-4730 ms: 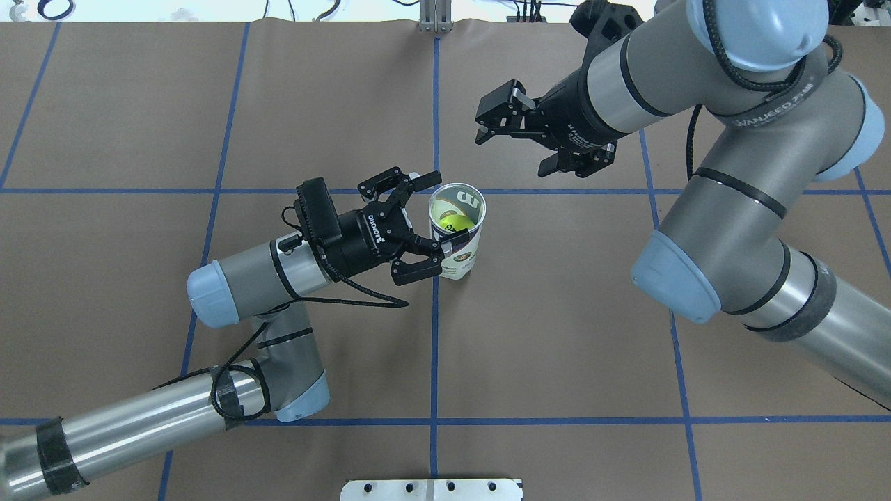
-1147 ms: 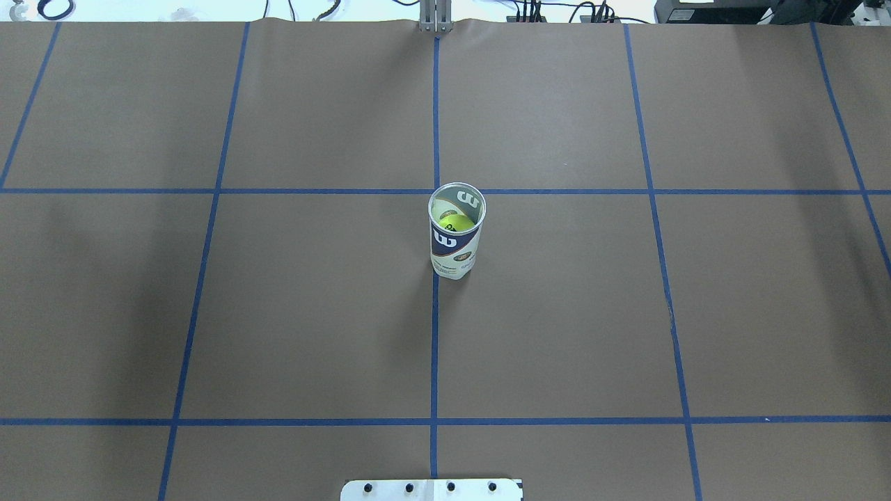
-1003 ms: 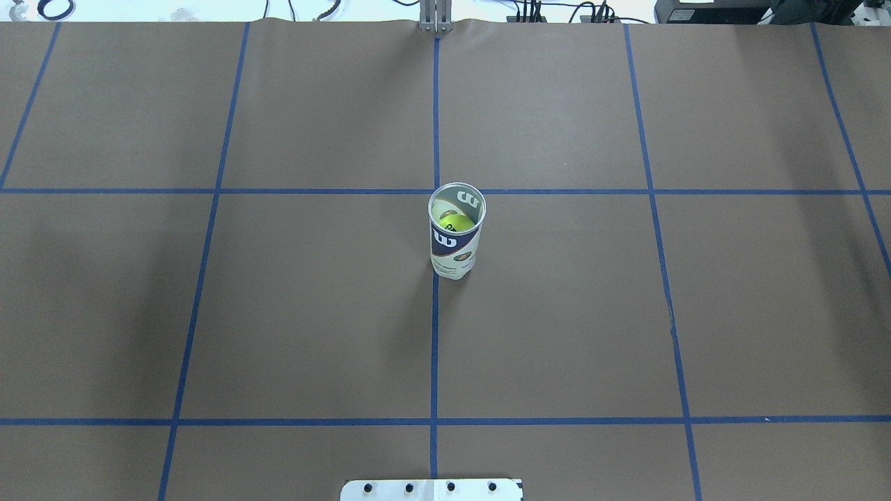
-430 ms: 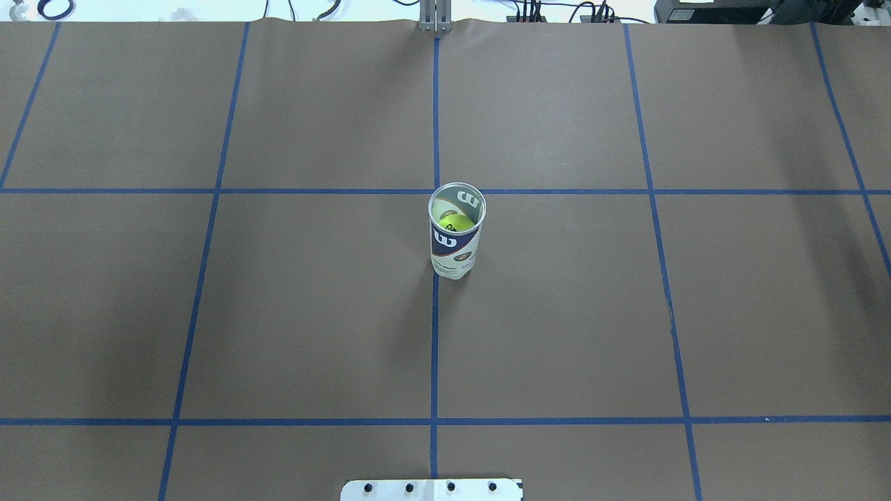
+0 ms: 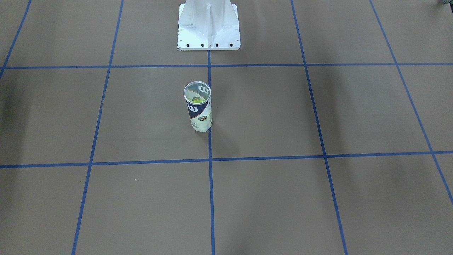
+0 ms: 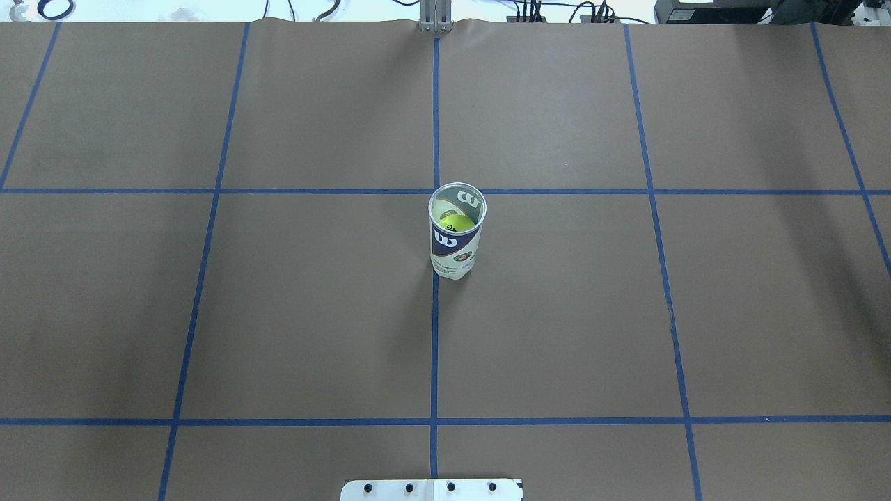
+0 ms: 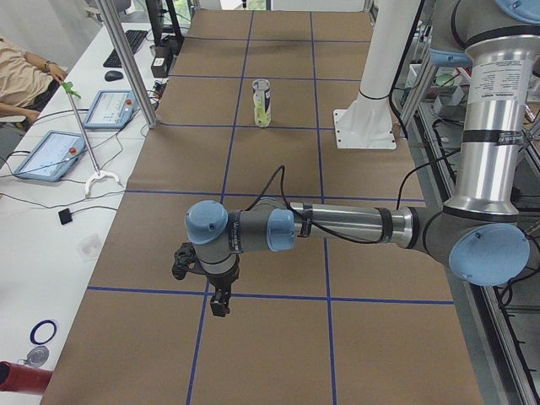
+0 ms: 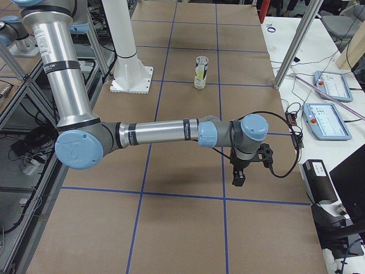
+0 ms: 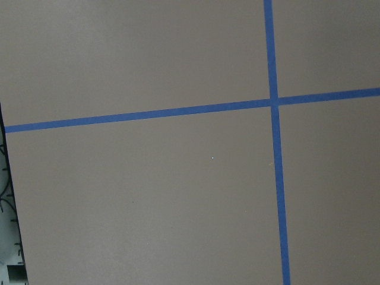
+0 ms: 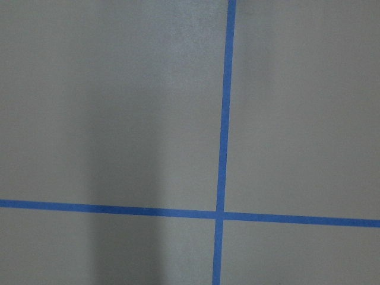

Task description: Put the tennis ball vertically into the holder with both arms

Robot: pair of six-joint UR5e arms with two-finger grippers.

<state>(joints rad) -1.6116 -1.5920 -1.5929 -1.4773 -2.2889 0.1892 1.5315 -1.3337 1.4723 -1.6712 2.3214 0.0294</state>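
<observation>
The holder [image 6: 456, 247] stands upright at the table's middle, open end up, and also shows in the front-facing view [image 5: 200, 117] and both side views [image 7: 262, 103] [image 8: 201, 72]. The tennis ball [image 6: 456, 223] sits inside it, below the rim, and shows through the open top in the front-facing view [image 5: 198, 101]. No arm is near it. My left gripper [image 7: 218, 304] hangs over the table's left end, pointing down. My right gripper [image 8: 238, 178] hangs over the right end, pointing down. Both are open. Both wrist views show brown paper and blue tape, and the left one also shows the table's edge.
The white pedestal base [image 5: 208, 32] stands behind the holder on the robot's side. Side benches hold tablets [image 7: 51, 156] [image 8: 328, 120] and cables. A seated person [image 7: 21, 76] is beside the left bench. Aluminium posts [image 7: 126, 59] [image 8: 296, 43] stand at the table's far edge.
Since 4.7 s ago both arms have drawn back from the holder and left the overhead view. Over the last second only the arms have moved.
</observation>
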